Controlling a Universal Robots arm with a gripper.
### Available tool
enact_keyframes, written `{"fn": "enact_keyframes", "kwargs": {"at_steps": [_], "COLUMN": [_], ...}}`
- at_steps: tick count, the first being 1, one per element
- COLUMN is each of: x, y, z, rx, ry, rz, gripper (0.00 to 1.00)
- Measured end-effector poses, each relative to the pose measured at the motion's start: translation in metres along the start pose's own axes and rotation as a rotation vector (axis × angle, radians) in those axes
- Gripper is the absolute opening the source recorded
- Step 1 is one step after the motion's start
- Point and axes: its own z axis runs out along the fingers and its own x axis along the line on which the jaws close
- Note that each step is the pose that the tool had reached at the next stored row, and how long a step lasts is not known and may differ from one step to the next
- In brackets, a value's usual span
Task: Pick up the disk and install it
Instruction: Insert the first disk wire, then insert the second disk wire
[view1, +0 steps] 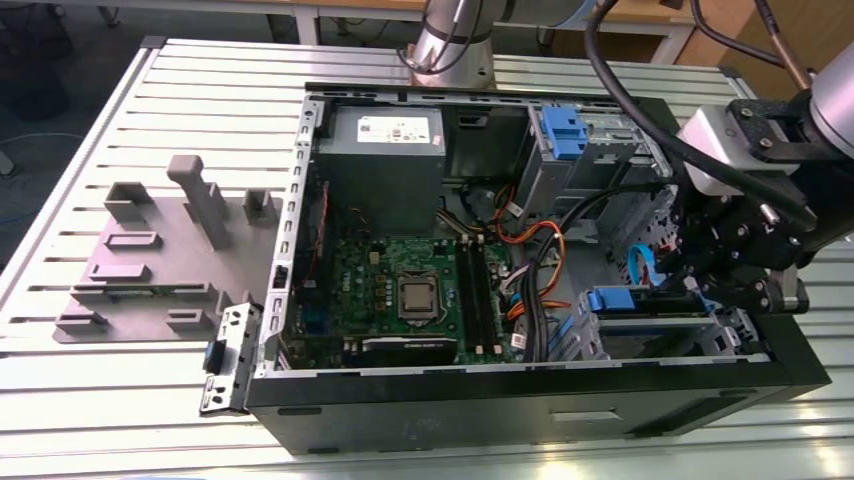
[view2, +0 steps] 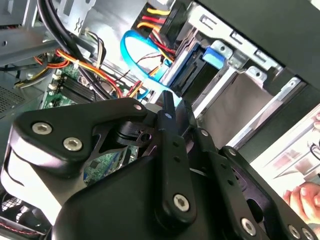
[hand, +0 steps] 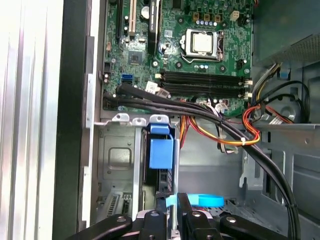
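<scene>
- Black gripper (view1: 721, 262) hangs over the drive cage (view1: 674, 335) at the open PC case's (view1: 534, 385) corner, on the exterior view's right.
- Fingers (view2: 167, 117) look pinched close w/ nothing between them; seems clenched, empty.
- Disk (hand: 161, 152), blue carrier tab up, sits edge-on in a cage slot, just beside the fingertips.
- Risk: blue SATA cable (view2: 137, 55) & orange wires (hand: 235, 141) run near; fingers could snag them or knock the tab.

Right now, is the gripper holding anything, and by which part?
Nothing visible between the closed fingers. The gripper sits beside the disk's blue tab in the drive cage, not gripping it.
</scene>
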Motion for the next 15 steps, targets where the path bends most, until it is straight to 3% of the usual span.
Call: {"fn": "enact_keyframes", "kwargs": {"at_steps": [15], "x": [-0.0005], "y": [-0.0019], "z": [-0.0038], "rx": [0.0000], "ry": [0.0004], "rz": [0.000], "gripper": [0.24]}}
